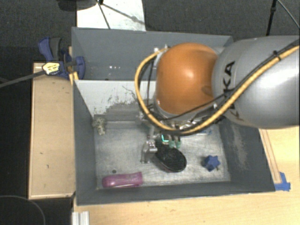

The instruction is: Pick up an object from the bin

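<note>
Grey metal bin, tool at black oval object; tool's opening cannot be told

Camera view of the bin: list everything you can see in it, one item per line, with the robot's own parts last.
bin: one, grey metal, centre of the view
purple cylinder: one, purple-pink, lying flat along the near wall, left part of the floor
black oval piece: one, black, middle of the floor, just under the gripper
blue lump: one, blue, right part of the floor, apart from the rest
small grey piece: one, pale grey, far left corner of the floor
arm: one, grey, with orange cover, reaching in from the right
gripper: one, low over the floor beside the black oval piece
</note>
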Controlling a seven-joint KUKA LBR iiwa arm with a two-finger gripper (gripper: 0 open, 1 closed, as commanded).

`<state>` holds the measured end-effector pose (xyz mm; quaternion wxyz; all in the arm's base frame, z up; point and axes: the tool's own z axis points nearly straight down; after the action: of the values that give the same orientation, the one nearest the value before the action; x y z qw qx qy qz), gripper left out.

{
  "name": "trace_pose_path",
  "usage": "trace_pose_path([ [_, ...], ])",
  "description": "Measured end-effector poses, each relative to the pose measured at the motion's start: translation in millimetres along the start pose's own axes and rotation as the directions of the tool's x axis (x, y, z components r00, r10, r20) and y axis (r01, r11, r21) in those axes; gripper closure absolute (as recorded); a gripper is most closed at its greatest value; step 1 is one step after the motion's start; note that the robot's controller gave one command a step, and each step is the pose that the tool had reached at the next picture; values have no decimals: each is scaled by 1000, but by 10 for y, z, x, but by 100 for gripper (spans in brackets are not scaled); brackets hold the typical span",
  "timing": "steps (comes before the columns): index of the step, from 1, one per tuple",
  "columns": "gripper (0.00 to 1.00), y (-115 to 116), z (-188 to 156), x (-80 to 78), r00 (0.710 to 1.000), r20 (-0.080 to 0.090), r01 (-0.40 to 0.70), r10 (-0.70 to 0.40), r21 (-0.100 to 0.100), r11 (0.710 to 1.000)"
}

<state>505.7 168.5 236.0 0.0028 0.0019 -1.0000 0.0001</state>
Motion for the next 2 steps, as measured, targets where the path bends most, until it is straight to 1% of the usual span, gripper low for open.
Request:
trace_pose_path([
  [1, 0, -1185, 1042, -249, 999, 1, 51, -51, 3, 999],
  [2, 0, -1123, 1478, -145, 996, 5, -86, 86, -8, 996],
])
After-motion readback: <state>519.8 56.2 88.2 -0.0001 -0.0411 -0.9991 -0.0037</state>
